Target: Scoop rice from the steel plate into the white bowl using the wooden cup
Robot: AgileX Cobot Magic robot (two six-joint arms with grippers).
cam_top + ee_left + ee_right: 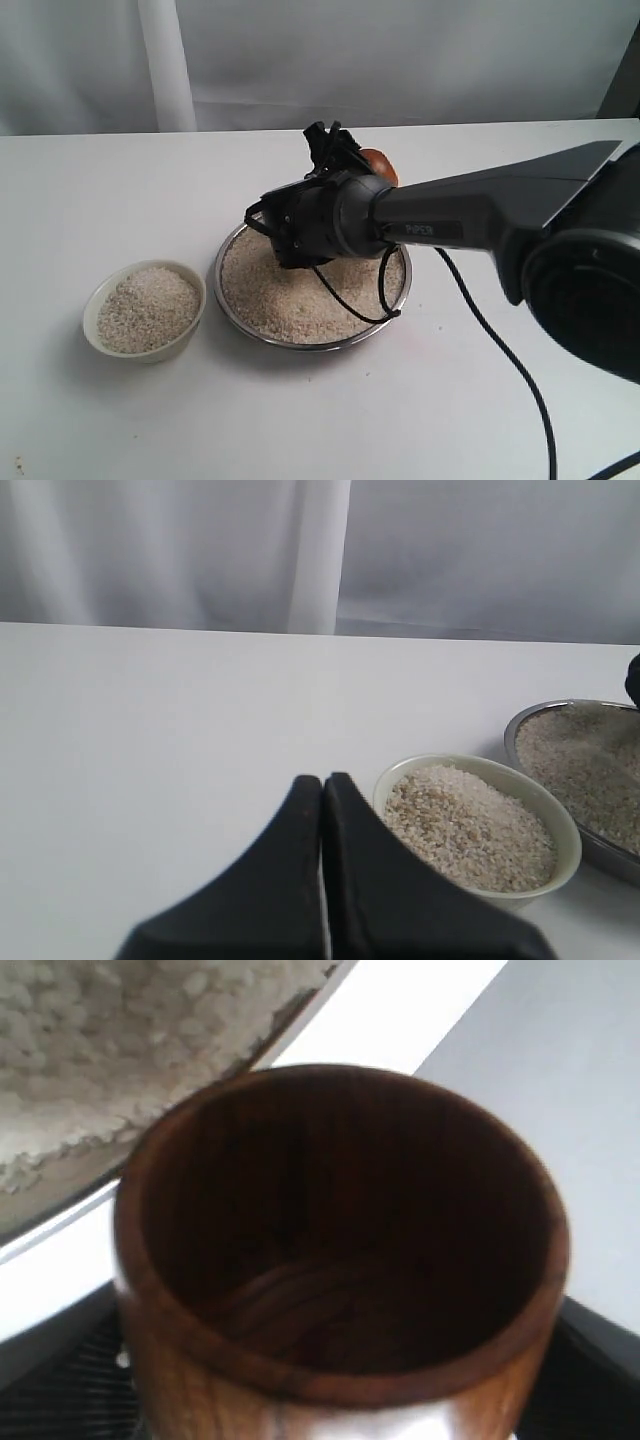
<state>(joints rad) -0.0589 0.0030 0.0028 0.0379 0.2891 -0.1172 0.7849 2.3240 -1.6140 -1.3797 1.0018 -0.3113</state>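
The steel plate (290, 343) sits mid-table with a flat bed of rice (290, 295). To its left stands the white bowl (150, 352), heaped with rice (148, 305). My right gripper (350, 155) hovers over the plate's far side, shut on the wooden cup (379, 163). In the right wrist view the cup (340, 1260) fills the frame, its dark inside empty, with the plate's rice (120, 1050) beyond it. My left gripper (322, 780) is shut on nothing, held well above the table; it does not show in the exterior view.
The right arm's black cable (500, 345) loops over the plate's right rim and trails across the table toward the front right. A pale curtain (300, 50) hangs behind the table's back edge.
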